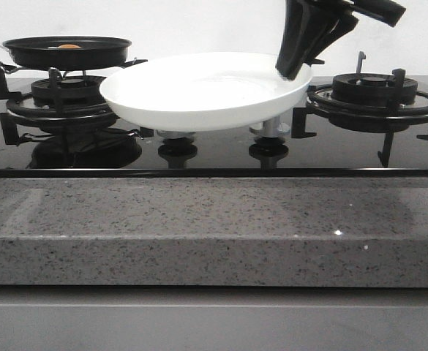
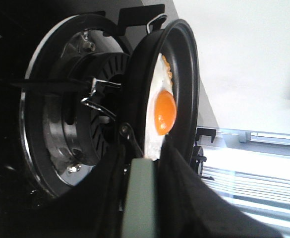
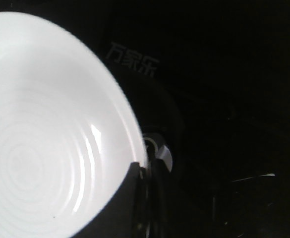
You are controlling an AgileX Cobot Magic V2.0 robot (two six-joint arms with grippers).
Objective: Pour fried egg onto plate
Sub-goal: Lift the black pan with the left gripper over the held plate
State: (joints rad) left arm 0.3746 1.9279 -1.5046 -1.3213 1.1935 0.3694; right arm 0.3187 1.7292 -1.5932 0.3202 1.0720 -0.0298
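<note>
The white plate (image 1: 199, 88) hangs level a little above the black hob, between the two burners. My right gripper (image 1: 293, 72) is shut on the plate's right rim; in the right wrist view the plate (image 3: 40, 129) fills one side and my gripper (image 3: 144, 171) clamps its edge. The black frying pan (image 1: 67, 51) sits raised over the left burner, with the fried egg's orange yolk (image 1: 69, 46) just showing. In the left wrist view the fried egg (image 2: 162, 106) lies in the pan (image 2: 184, 74), and my left gripper (image 2: 142, 183) is shut on the pan's grey-green handle (image 2: 140, 203).
The left burner grate (image 1: 53, 102) is under the pan, the right burner grate (image 1: 378, 99) is beside the plate. Two hob knobs (image 1: 178, 142) stand below the plate. A speckled grey stone counter edge (image 1: 214, 227) runs across the front.
</note>
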